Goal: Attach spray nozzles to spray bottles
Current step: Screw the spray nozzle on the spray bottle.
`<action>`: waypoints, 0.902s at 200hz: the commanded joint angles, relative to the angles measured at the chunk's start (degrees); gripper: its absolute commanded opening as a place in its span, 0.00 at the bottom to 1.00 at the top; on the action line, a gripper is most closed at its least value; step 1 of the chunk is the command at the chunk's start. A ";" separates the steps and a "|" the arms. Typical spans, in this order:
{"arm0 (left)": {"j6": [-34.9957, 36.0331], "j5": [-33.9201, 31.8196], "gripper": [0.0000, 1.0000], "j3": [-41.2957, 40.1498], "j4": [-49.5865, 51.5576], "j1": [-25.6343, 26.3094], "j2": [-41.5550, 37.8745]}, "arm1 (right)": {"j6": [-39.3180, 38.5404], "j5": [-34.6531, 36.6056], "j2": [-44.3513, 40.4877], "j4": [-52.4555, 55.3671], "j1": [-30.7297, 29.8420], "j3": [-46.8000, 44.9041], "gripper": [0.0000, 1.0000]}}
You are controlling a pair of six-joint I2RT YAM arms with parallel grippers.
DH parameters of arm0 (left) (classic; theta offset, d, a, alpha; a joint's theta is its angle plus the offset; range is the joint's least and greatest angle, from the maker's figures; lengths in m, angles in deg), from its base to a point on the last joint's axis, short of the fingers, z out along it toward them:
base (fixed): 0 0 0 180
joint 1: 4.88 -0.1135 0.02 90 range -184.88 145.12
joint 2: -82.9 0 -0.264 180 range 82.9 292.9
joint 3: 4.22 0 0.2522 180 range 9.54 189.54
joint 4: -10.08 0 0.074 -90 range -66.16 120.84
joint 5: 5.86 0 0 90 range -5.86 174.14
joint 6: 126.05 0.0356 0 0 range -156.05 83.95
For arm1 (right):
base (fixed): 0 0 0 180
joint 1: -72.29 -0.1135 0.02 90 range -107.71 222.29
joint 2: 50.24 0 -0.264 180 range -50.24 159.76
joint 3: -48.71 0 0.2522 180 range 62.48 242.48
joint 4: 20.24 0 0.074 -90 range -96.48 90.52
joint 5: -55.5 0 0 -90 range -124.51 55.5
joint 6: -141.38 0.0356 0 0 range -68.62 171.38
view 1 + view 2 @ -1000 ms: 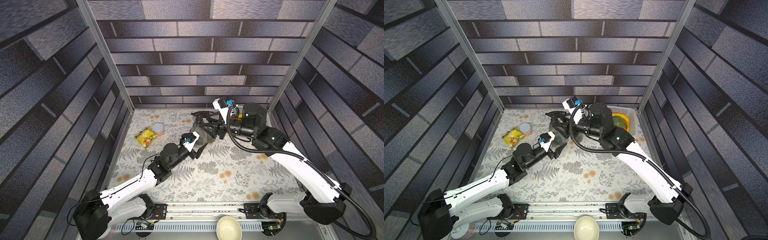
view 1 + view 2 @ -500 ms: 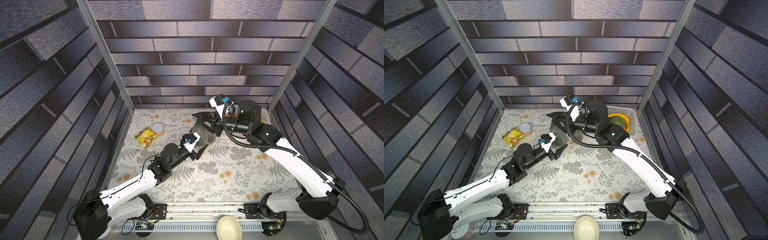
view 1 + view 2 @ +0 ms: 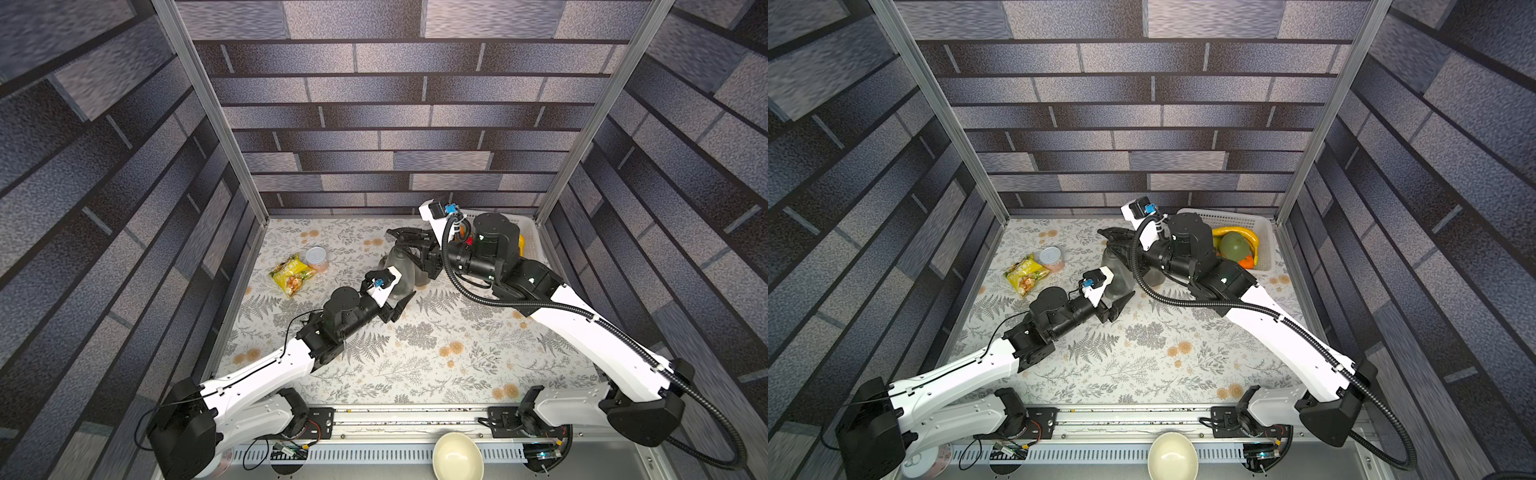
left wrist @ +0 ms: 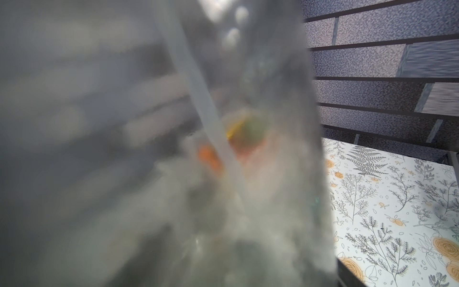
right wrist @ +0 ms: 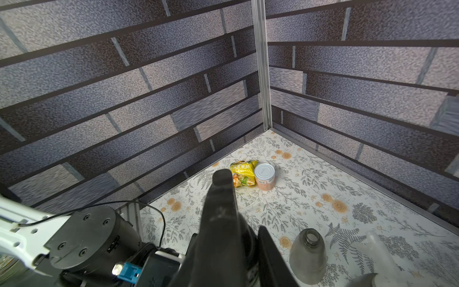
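Floral mat (image 3: 415,353): L fingers (image 3: 403,303) clamp grey bottle (image 3: 399,268), R fingers (image 5: 273,258) pinch black nozzle (image 5: 218,213).

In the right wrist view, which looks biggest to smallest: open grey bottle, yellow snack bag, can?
Largest: open grey bottle, though nearest the camera.
Then yellow snack bag and can: about alike; bag partly hidden.
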 commanded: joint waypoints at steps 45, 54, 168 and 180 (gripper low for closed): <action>1.81 -5.72 0.76 5.06 -6.50 1.65 2.38 | 4.01 46.96 6.62 0.86 -16.63 -0.32 0.17; 2.20 -5.98 0.76 5.08 -6.81 1.83 2.65 | 4.23 52.31 7.92 0.61 -18.25 1.23 0.17; 4.56 -11.02 0.76 3.07 -11.99 4.07 5.17 | 0.24 67.85 13.83 -5.95 -23.54 7.39 0.39; 3.88 -11.28 0.76 1.93 -12.07 3.76 5.07 | 0.04 67.35 12.82 -4.69 -23.58 8.02 0.41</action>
